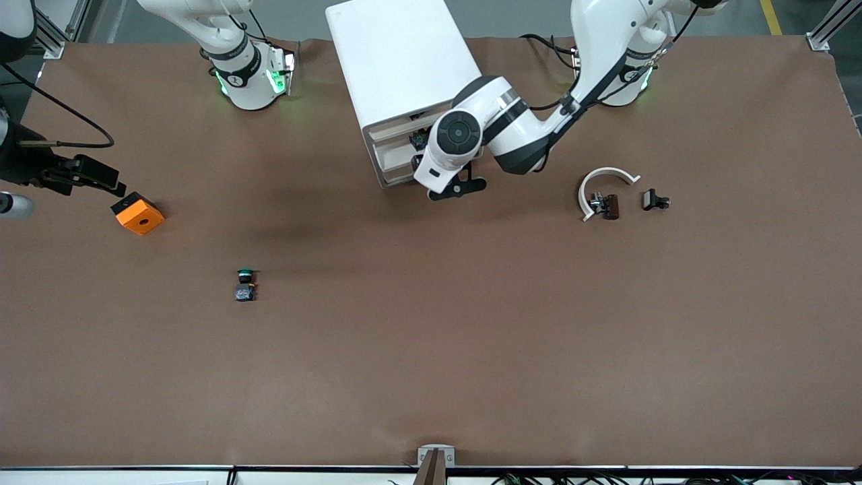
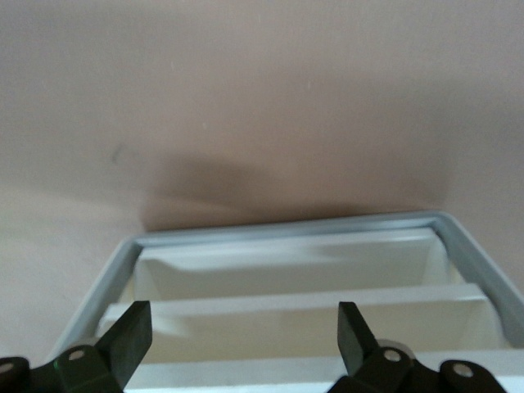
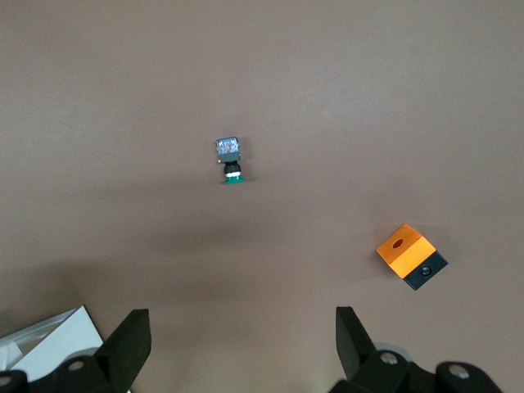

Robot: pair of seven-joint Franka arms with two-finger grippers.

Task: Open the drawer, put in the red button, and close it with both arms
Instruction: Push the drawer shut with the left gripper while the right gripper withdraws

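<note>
The white drawer cabinet [image 1: 404, 67] stands between the two arm bases, its front toward the front camera. My left gripper [image 1: 419, 143] is at that front, mostly hidden by its own wrist. In the left wrist view the left gripper [image 2: 244, 332] is open and empty over the white drawer fronts [image 2: 295, 307] inside the grey frame [image 2: 286, 229]. I cannot tell whether a drawer is pulled out. My right gripper [image 3: 243, 340] is open and empty, high over the table, and shows at the left edge of the front view. No red button shows in any view.
A green-capped button [image 1: 246, 284] [image 3: 232, 160] lies mid-table. An orange block [image 1: 138, 213] [image 3: 411, 256] sits toward the right arm's end beside my right gripper in the front view. A white curved piece [image 1: 606, 180], a dark brown part [image 1: 608, 206] and a small black part [image 1: 654, 200] lie toward the left arm's end.
</note>
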